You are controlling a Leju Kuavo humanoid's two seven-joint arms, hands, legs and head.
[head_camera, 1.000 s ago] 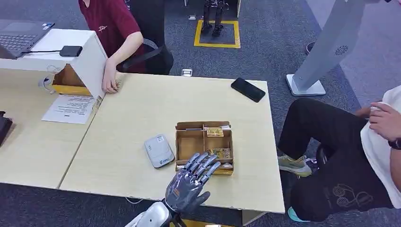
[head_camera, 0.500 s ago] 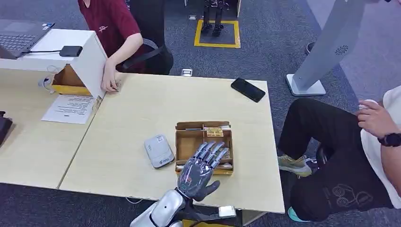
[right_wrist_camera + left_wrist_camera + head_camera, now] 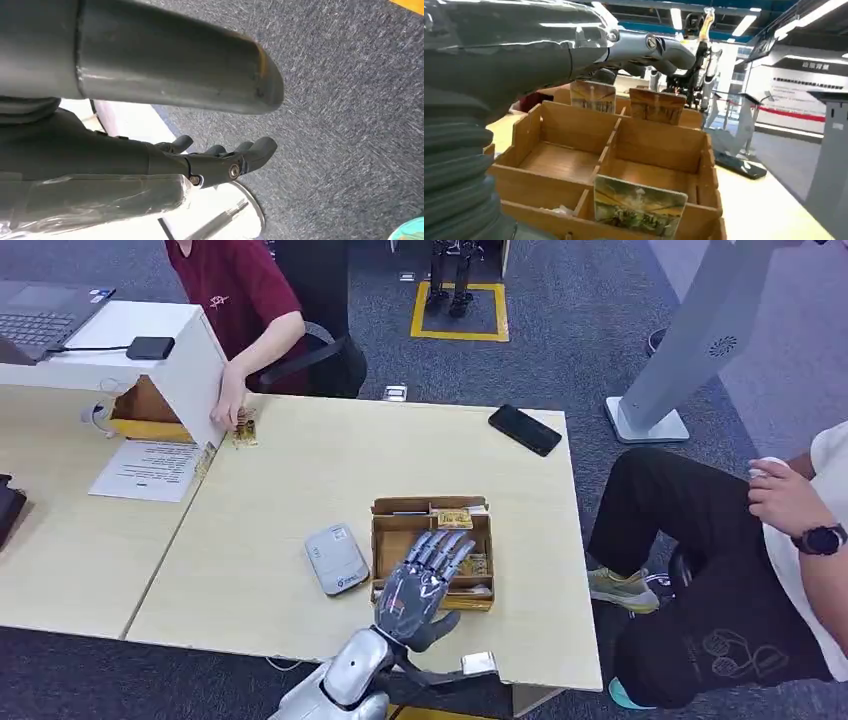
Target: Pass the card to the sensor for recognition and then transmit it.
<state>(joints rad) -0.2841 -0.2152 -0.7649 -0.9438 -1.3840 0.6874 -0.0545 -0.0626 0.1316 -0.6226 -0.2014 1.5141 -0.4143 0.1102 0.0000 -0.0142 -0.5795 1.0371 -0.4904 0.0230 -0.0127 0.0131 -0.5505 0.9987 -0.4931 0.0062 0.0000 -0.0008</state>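
Observation:
A wooden divided box (image 3: 384, 542) stands near the table's front edge, with picture cards (image 3: 455, 518) upright in its compartments. My left hand (image 3: 420, 580) hovers over the box's near side, fingers spread and holding nothing. In the left wrist view its fingers (image 3: 644, 47) reach above the box (image 3: 659, 145); two cards (image 3: 593, 96) stand at the far wall and one card (image 3: 639, 205) leans in the near compartment. The grey-white sensor (image 3: 336, 559) lies just left of the box. My right hand (image 3: 215, 160) hangs over the carpet, holding nothing.
A black phone (image 3: 524, 429) lies at the table's far right. A person in a red shirt sits at the far left, a hand (image 3: 230, 405) by some cards (image 3: 245, 428) on the table. Another person (image 3: 740, 570) sits close to the table's right edge.
My left hand has moved forward, from the table's front edge to above the box. The far person's hand lifted off the small cards. The seated person's arm shifted.

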